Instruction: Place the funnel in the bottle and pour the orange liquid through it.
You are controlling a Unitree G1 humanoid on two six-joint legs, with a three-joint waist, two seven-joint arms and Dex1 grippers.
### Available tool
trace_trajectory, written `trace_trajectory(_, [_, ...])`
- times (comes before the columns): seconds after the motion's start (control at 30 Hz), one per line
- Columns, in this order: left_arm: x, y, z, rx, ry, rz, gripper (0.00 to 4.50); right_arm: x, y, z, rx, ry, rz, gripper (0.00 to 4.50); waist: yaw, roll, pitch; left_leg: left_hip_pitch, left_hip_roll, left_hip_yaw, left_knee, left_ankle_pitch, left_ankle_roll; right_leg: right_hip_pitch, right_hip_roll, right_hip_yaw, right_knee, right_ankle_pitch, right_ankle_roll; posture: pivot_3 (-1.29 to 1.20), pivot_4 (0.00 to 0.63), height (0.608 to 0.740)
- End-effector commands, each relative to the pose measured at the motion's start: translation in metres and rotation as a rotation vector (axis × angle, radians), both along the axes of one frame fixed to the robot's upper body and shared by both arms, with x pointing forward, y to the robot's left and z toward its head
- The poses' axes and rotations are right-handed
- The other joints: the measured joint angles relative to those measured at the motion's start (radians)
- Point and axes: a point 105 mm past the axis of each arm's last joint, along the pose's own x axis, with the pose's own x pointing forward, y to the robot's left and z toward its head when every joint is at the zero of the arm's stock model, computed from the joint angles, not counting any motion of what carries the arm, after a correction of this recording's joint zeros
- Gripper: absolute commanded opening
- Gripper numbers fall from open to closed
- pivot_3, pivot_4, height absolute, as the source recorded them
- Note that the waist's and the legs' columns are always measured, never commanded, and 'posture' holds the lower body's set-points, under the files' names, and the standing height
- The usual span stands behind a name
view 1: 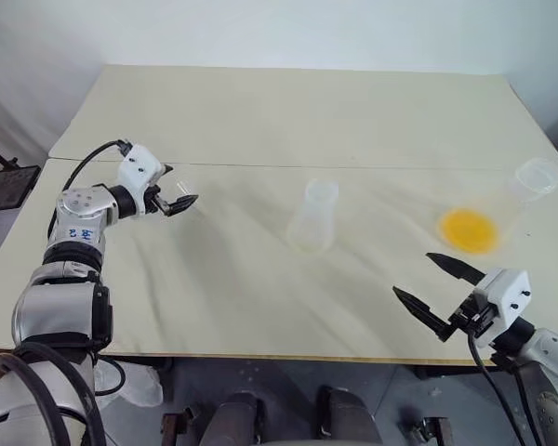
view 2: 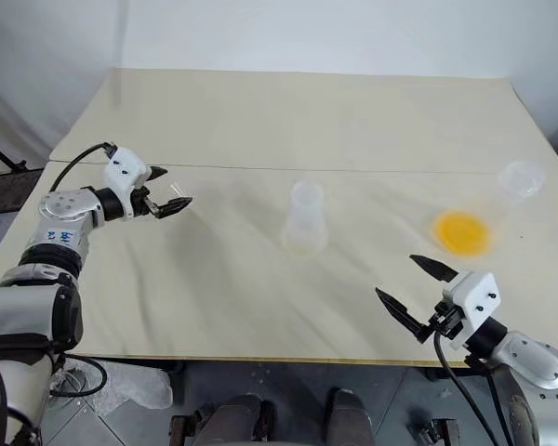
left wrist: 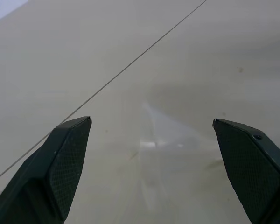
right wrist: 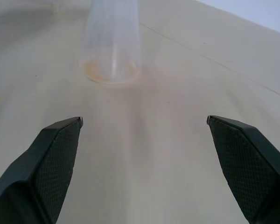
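Observation:
The funnel [left wrist: 164, 142], small and clear, rests on the table just ahead of my left gripper [view 1: 181, 184] and in line with the gap between its open fingers; nothing grips it. The bottle [view 1: 313, 218], an empty clear conical flask, stands upright at mid-table. Further right stands a second clear flask [view 1: 525, 190] with the orange liquid [view 1: 468, 229] pooled in its base. My right gripper [view 1: 412, 273] hovers open near the front edge, below that flask. It points toward the bottle [right wrist: 113, 42] and holds nothing.
The table [view 1: 260, 111] has a cream top with a seam running across it behind the flasks. Its front edge lies close under my right gripper. A dark stand [view 1: 5, 181] is off the table's left side.

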Motion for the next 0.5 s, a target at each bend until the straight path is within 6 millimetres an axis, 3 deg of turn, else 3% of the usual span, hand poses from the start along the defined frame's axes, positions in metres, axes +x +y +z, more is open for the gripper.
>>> trace_trajectory(0.03, [-0.001,0.007,0.006,0.004,0.012,0.013,4.03,-0.005,-0.001,0.013,-0.008,-0.066,-0.013,4.5,-0.001,0.0,0.0,0.0,0.0,0.0,0.0,0.0,0.0,0.0,0.0,0.0,0.0,0.0,0.0,0.0,0.15,0.74])
trace_trajectory(0.33, [-0.008,0.023,-0.007,0.041,0.103,0.045,1.3,0.0,-0.002,0.015,-0.008,-0.077,-0.022,4.5,-0.001,0.0,-0.001,0.001,0.0,0.0,0.0,0.0,0.0,0.0,0.0,0.0,0.001,0.0,0.0,0.0,0.15,0.74])
trace_trajectory(0.5, [-0.011,0.029,-0.007,0.024,0.102,0.049,0.23,0.0,-0.002,0.013,-0.008,-0.073,-0.02,4.5,-0.002,0.0,-0.002,0.007,0.001,0.003,0.0,0.0,0.0,0.003,0.0,0.002,0.003,0.0,0.0,0.0,0.15,0.74])
